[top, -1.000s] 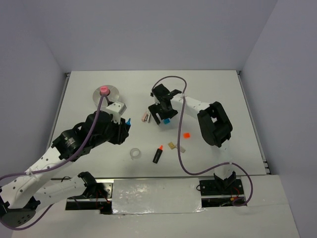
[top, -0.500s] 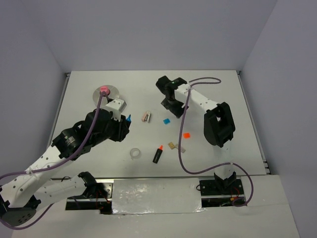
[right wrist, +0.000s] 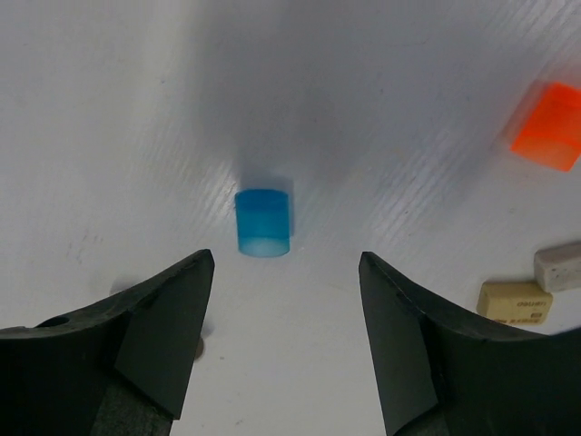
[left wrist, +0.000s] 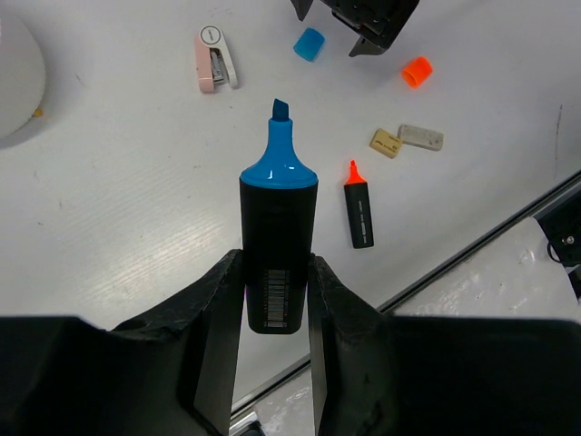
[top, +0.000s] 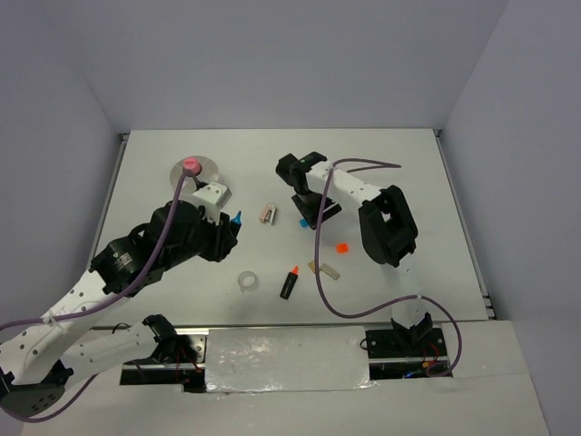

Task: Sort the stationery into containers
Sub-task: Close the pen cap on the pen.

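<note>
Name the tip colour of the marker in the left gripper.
Blue, on the marker; clearest in left wrist view.

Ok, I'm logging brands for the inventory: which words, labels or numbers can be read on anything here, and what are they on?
No text is clear enough to quote.
Blue-tipped marker: white barcode label, digits too small to read.
Tan block: dark print, blurred.
Pink piece: round emblem at one end, unreadable.
</note>
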`<action>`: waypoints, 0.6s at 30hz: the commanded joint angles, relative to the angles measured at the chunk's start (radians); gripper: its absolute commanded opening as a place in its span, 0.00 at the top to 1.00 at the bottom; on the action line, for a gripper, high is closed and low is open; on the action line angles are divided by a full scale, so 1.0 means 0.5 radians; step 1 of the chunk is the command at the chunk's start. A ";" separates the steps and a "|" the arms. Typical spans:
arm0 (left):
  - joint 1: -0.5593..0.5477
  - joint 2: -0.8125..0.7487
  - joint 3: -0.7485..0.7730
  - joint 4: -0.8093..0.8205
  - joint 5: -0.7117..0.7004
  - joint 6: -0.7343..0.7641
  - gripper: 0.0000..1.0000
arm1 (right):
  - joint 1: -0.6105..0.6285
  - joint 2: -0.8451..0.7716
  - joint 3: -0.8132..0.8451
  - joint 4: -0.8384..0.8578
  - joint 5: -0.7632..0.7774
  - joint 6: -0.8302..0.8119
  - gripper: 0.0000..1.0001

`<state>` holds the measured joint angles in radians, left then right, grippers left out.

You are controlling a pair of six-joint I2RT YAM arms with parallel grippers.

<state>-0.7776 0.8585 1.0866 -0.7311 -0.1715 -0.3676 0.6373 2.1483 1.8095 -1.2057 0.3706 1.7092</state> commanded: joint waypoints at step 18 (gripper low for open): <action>-0.003 -0.060 -0.020 0.033 0.067 0.143 1.00 | -0.053 0.204 0.020 0.218 -0.051 -0.041 0.35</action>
<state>-0.7780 0.8463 1.0775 -0.7334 -0.1501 -0.3199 0.6041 2.2322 1.7870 -1.1004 0.3321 1.6752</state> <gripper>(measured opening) 0.412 0.661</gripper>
